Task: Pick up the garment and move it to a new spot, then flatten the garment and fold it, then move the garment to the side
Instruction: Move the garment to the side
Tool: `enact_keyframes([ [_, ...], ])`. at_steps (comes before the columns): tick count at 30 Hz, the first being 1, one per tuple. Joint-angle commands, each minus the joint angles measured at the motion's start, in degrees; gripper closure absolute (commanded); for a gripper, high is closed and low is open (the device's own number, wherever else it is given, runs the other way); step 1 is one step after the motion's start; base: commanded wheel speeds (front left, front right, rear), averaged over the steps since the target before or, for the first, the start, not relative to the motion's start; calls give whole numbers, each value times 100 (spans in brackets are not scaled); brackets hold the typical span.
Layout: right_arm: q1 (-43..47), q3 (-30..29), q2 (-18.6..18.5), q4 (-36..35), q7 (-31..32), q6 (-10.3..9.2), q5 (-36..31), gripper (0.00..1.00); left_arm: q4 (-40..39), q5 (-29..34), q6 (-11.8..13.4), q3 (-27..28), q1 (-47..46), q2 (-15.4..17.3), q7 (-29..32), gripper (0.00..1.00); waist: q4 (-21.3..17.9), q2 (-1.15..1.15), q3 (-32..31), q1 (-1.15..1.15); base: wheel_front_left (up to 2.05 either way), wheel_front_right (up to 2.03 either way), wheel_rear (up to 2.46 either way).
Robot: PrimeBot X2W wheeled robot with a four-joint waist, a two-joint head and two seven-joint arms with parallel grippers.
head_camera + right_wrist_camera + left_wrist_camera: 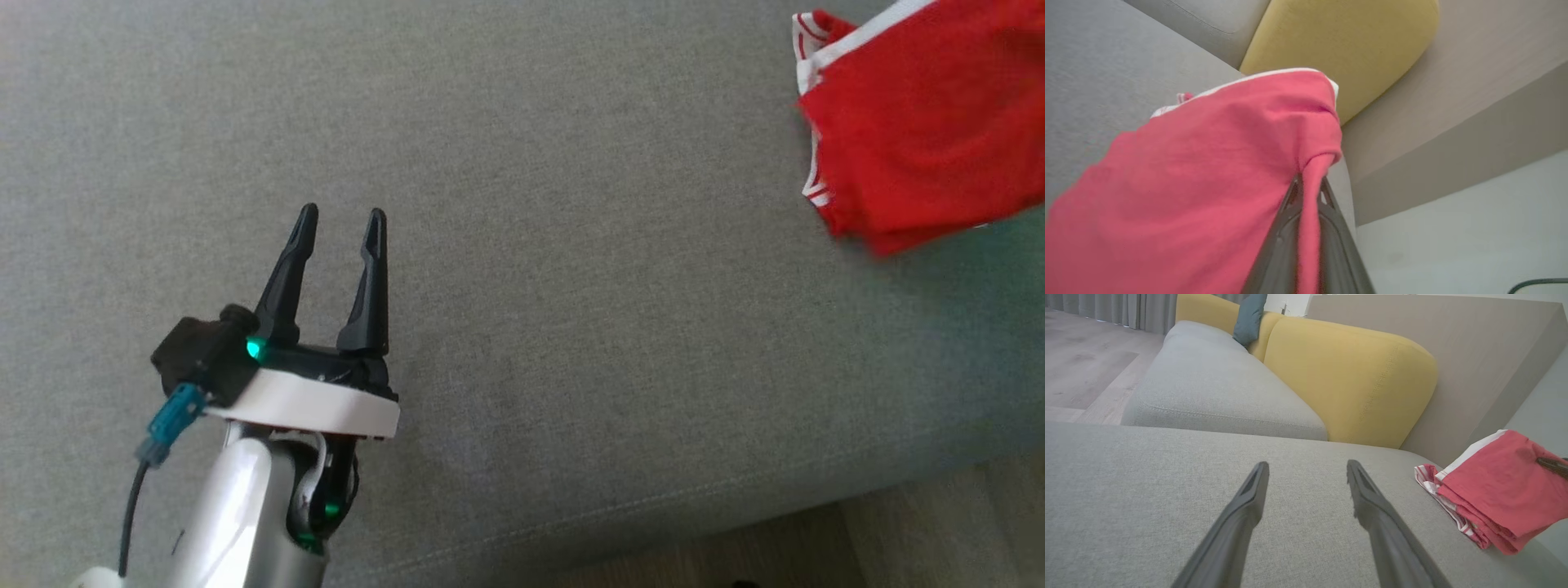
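The garment (922,122) is a folded red piece with white striped trim, at the upper right of the head view, partly lifted off the grey cushion (571,286). In the left wrist view the garment (1498,494) is at the right with a dark fingertip (1551,465) of the other arm at its top. My right gripper (1310,183) is shut on a pinched fold of the garment (1200,183), which hangs over its fingers. My left gripper (339,224) hovers open over bare cushion at the lower left, well apart from the garment, with nothing between its fingers.
The cushion's front edge (694,498) runs along the bottom right, with pale wood floor (939,531) below it. A yellow backrest (1347,379), a second grey seat (1216,384) and a teal pillow (1249,318) lie beyond. A beige panel (1486,355) stands behind the garment.
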Motion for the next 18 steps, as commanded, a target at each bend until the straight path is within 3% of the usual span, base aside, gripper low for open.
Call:
enact_keyframes([
  [1, 39, -346, -187, -242, 135, -4, -142, 100, -179, 54, -41, 209, -206, 16, -69, 0, -8, 0, 90, -1, 0, 0, 0],
  [14, 656, -1367, 388, -947, 456, -4, -547, 100, -111, 70, -127, 281, -210, 16, -69, 0, 35, 0, 195, -1, 0, 0, 0],
  [15, 698, -1417, 431, -1003, 467, -4, -533, 86, -106, 74, -131, 293, -203, 16, -69, 0, 38, 0, 190, -1, 0, 0, 0],
  [16, 767, -1549, 531, -1104, 491, -4, -485, 0, -95, 80, -139, 308, -188, 16, -69, 0, 45, 0, 177, -1, 0, 0, 0],
  [18, 816, -1651, 612, -1195, 522, -4, -458, 0, -83, 81, -144, 320, -172, 16, -69, 0, 54, 0, 152, -1, 0, 0, 0],
])
